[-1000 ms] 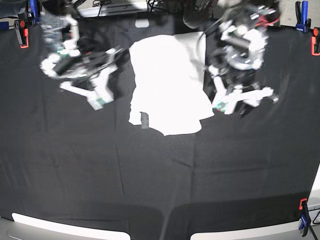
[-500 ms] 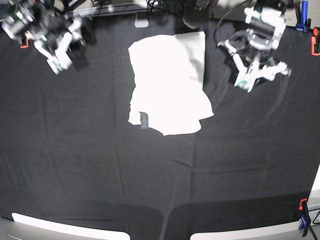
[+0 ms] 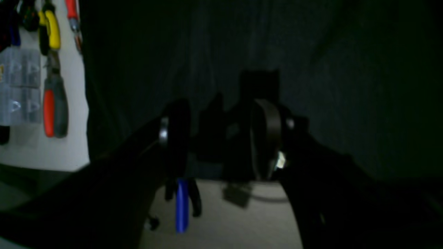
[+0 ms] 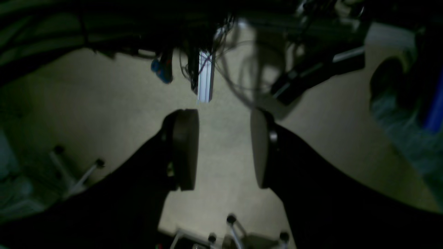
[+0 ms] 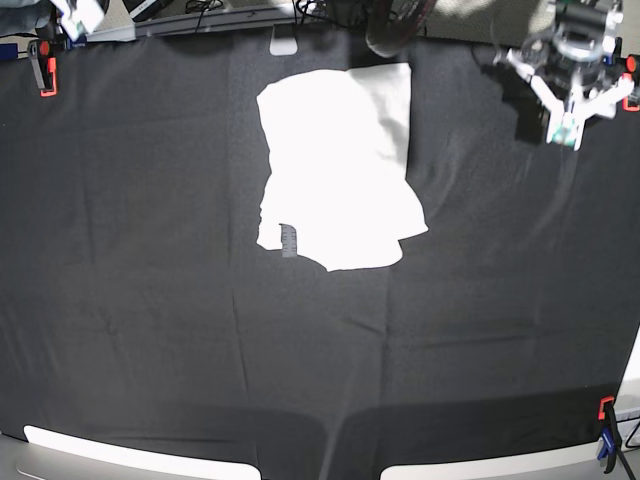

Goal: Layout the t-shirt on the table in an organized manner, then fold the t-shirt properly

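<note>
The t-shirt (image 5: 335, 165) lies folded into a flat, uneven white bundle at the back middle of the table (image 5: 320, 350), plain side up, with a small grey tag (image 5: 290, 240) near its front left edge. Neither gripper touches it. My left gripper (image 5: 578, 118) hovers over the far right corner, well to the right of the shirt. In the left wrist view the left gripper (image 3: 221, 138) is open and empty over black cloth. My right gripper (image 5: 80, 12) barely shows at the far left corner. The right wrist view shows it (image 4: 223, 148) open and empty, out past the table over the floor.
Red clamps (image 5: 44, 65) (image 5: 630, 85) grip the cloth at the far corners. A blue and red clamp (image 5: 606, 440) sits at the near right edge. Hand tools (image 3: 52, 103) lie on a white surface beside the table. Cables (image 4: 242, 69) hang beyond the far edge.
Both arms have swung up and outward from beside the shirt to the far corners of the table. The shirt has not moved.
</note>
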Controlling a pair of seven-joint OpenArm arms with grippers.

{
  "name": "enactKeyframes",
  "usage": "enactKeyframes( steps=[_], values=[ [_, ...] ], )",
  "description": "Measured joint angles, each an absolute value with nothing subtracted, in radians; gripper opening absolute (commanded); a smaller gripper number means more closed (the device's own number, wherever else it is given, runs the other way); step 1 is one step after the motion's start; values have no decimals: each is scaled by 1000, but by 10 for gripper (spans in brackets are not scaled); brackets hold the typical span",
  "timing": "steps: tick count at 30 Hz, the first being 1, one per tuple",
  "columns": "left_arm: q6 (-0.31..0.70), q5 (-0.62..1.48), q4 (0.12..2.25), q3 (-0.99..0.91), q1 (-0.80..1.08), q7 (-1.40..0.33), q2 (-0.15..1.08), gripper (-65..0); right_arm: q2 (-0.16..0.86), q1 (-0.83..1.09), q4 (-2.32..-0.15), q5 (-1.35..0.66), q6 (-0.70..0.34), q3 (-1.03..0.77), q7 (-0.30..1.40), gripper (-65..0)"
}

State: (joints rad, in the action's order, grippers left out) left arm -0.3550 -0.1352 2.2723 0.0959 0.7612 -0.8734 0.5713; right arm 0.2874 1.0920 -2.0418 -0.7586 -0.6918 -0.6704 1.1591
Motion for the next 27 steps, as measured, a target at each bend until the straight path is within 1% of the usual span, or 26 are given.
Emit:
enactKeyframes(
  steps=[4, 7, 9, 14, 16, 19, 22, 25, 27],
  values=[
    [-354, -138, 2280, 97, 867, -887, 571, -384, 288, 1143, -2042, -757, -692, -670, 1160, -408],
    [-355, -207, 2280, 97, 920, -883, 572, -384, 288, 1148, -2042, -757, -692, -670, 1159, -408],
    [-354, -218, 2280, 96, 952, -875, 574, -384, 288, 1147, -2038, -757, -692, -663, 1148, -408],
    [-353, -216, 2270, 95, 1063, -849, 574, -384, 290, 1147, -1996, -757, -692, -586, 1129, -408],
    [-347, -216, 2231, 95, 1093, -828, 572, -384, 292, 1147, -1955, -742, -692, -541, 1095, -408],
    [-271, -222, 2099, 93, 1102, -773, 545, -384, 292, 1134, -1872, -654, -693, -455, 1024, -408],
    [-161, -185, 1899, 94, 1082, -636, 498, -384, 297, 1087, -1744, -606, -690, -360, 917, -408],
    [-43, -127, 1653, 96, 996, -520, 448, -384, 313, 987, -1575, -584, -690, -252, 850, -408],
    [9, -102, 1476, 96, 907, -436, 413, -384, 320, 907, -1449, -562, -692, -183, 784, -408]
  ],
)
